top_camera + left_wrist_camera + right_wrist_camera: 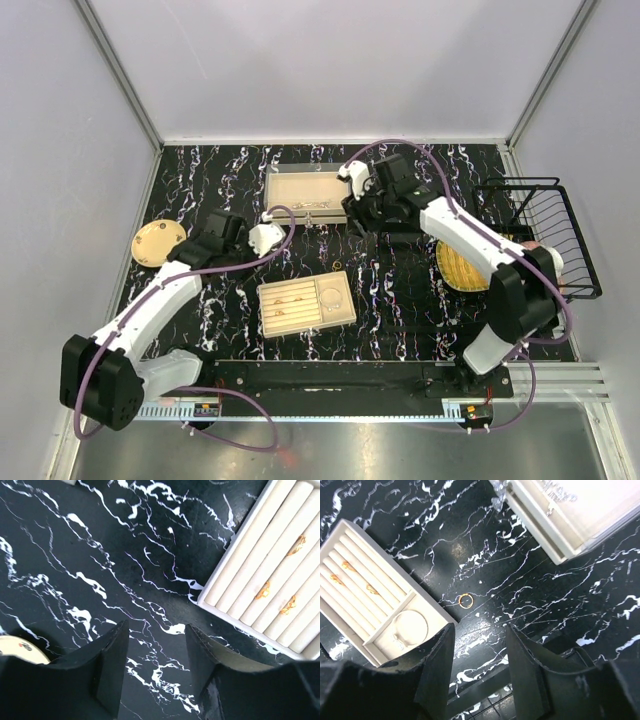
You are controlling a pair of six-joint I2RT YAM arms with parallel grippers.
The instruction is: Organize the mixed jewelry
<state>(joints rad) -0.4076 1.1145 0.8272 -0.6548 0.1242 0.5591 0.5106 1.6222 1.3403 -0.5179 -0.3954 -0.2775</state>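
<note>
A small gold ring (465, 601) lies loose on the black marbled table, just off the near beige tray (362, 611); it also shows in the top view (337, 266). The tray's slots hold three small gold pieces (348, 566), also seen in the left wrist view (262, 590). A thin hoop (410, 627) lies in its square compartment. The far beige tray (310, 190) holds thin chain-like strands (555, 495). My right gripper (480, 632) is open and empty above the table, between the trays, short of the loose ring. My left gripper (156, 630) is open and empty over bare table left of the near tray.
A round tan disc (158, 242) lies at the far left, its edge in the left wrist view (20, 649). A black wire basket (545, 235) stands at the right edge with a yellowish round plate (460, 268) beside it. The table's front rail runs along the near edge.
</note>
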